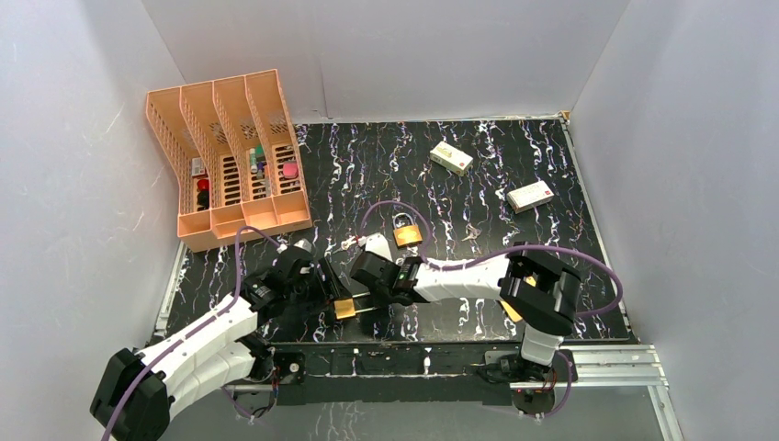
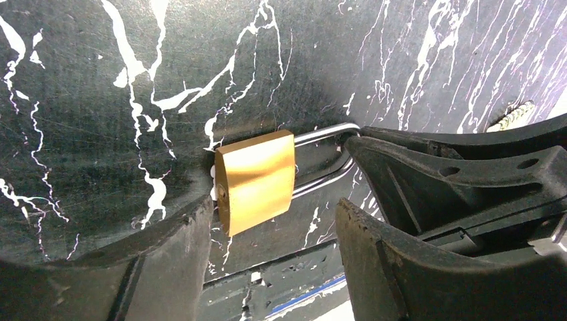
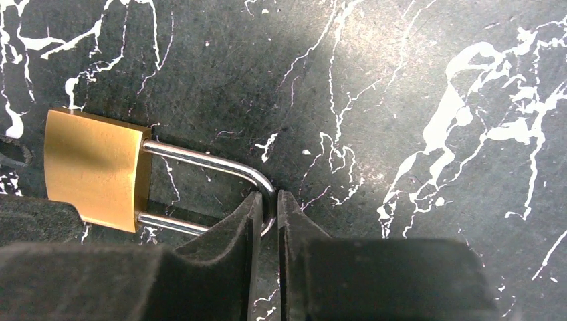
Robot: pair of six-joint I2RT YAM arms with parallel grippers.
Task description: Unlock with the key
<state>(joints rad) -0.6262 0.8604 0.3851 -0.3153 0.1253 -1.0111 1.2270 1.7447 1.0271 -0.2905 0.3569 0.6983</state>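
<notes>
The marbled table (image 1: 496, 138) bears an organizer (image 1: 230, 156), two boxes (image 1: 451, 158) (image 1: 530, 195), the key (image 1: 348, 244), a far padlock (image 1: 408, 234), a near padlock (image 1: 344, 308).

A brass padlock (image 2: 257, 177) lies in the centre on the black table (image 2: 80, 100) with white veins. Its steel shackle (image 2: 321, 137) points to 3 o'clock, and there the tip of the right gripper (image 2: 353, 139) meets its bend. The left gripper (image 2: 274, 224) has the jaws apart: one finger (image 2: 154, 267) at 7 o'clock, just beside the lock body, the other at 5 o'clock. At 2 o'clock is a small toothed piece (image 2: 511, 115), too small to name
</notes>
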